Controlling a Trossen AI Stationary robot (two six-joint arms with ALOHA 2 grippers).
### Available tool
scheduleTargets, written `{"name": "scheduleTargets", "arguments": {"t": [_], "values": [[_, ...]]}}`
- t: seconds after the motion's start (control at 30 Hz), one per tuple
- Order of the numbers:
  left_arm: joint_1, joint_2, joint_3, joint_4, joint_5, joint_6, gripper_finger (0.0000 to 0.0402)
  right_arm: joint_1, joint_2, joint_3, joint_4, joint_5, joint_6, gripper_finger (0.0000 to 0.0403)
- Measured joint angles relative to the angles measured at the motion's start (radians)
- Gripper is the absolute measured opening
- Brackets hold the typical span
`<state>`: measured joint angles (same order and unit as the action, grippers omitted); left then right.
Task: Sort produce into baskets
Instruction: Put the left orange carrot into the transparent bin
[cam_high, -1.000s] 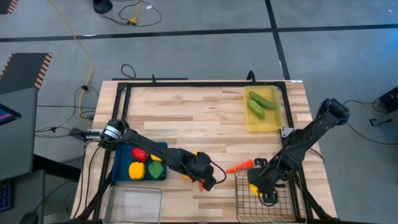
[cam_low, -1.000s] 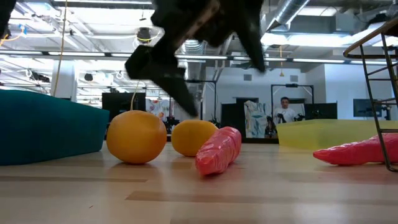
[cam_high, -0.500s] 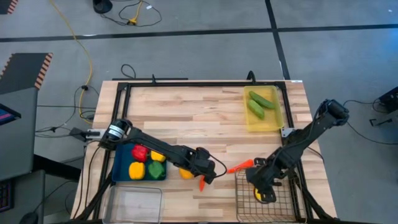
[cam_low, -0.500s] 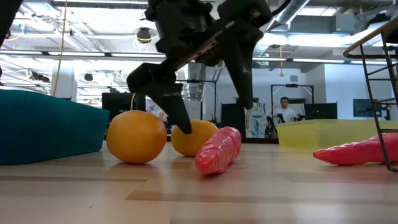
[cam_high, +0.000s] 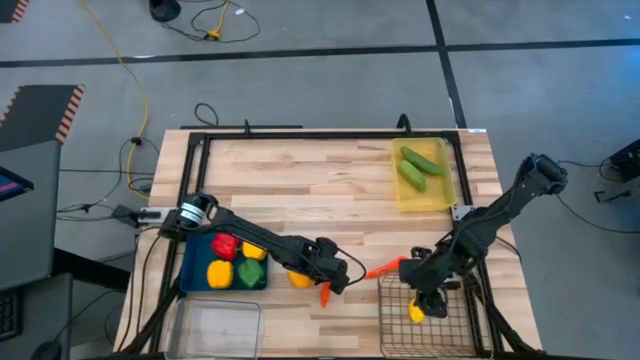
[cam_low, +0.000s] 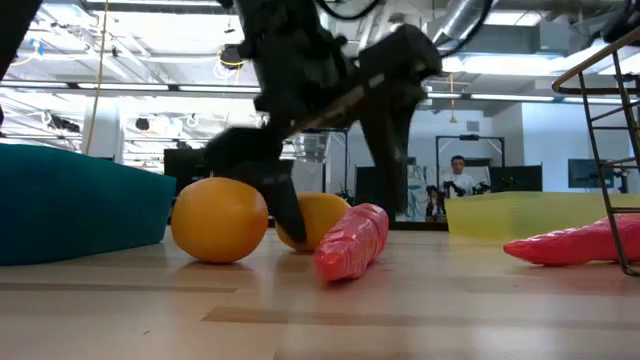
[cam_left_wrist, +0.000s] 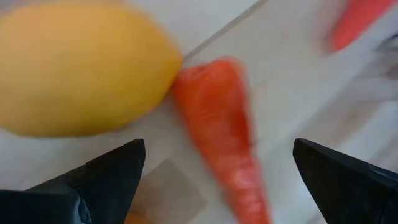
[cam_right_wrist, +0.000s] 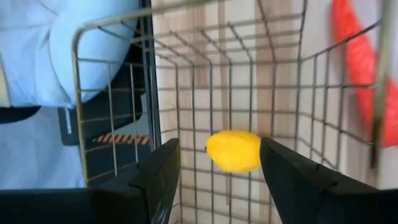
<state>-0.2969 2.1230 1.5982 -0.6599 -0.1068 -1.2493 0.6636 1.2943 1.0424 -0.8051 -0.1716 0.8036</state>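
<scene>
The carrot (cam_high: 324, 294) under the left tool (cam_high: 338, 281) lay flat on the table (cam_high: 300, 190), its long axis running roughly from 12 to 6 o'clock in the high view, thick end toward 12. A lemon (cam_high: 299, 279) sat just at its 10 o'clock, touching or nearly touching it in the left wrist view. The left tool stood spread wide and empty, fingers (cam_left_wrist: 102, 177) on either side of the carrot (cam_left_wrist: 224, 137). The left arm reached low from 9 o'clock across the blue tray (cam_high: 195, 270), which held a red pepper (cam_high: 224, 246), two yellow peppers (cam_high: 219, 272) and a green pepper (cam_high: 250, 271).

A second carrot (cam_high: 384, 268) lay near the wire mesh basket (cam_high: 395, 330), pointing toward 8 o'clock. The right tool (cam_high: 430, 290) hung above the basket, jaws apart and holding nothing; a lemon (cam_right_wrist: 233, 150) rested on the mesh floor directly below it. The right arm slanted in from 2 o'clock.

Two cucumbers (cam_high: 416, 166) lay in the yellow tray (cam_high: 400, 195) at the table's 1 o'clock, angled toward 4 o'clock. The clear bin (cam_high: 215, 330) stood at 7 o'clock.
</scene>
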Motion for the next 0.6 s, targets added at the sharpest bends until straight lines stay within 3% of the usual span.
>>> {"name": "scheduleTargets", "arguments": {"t": [0.3, 0.43, 0.6], "values": [[0.007, 0.051, 0.003, 0.064, 0.047, 0.041, 0.0386, -0.025, -0.059, 0.000, 0.011, 0.154, -0.072, 0.0249], [0.008, 0.049, 0.002, 0.060, 0.031, 0.061, 0.0339, -0.066, -0.059, 0.000, 0.015, 0.194, -0.122, 0.0249], [0.008, 0.049, 0.001, 0.051, 0.022, 0.087, 0.0247, -0.129, -0.058, 0.000, 0.012, 0.206, -0.184, 0.0249]]}}
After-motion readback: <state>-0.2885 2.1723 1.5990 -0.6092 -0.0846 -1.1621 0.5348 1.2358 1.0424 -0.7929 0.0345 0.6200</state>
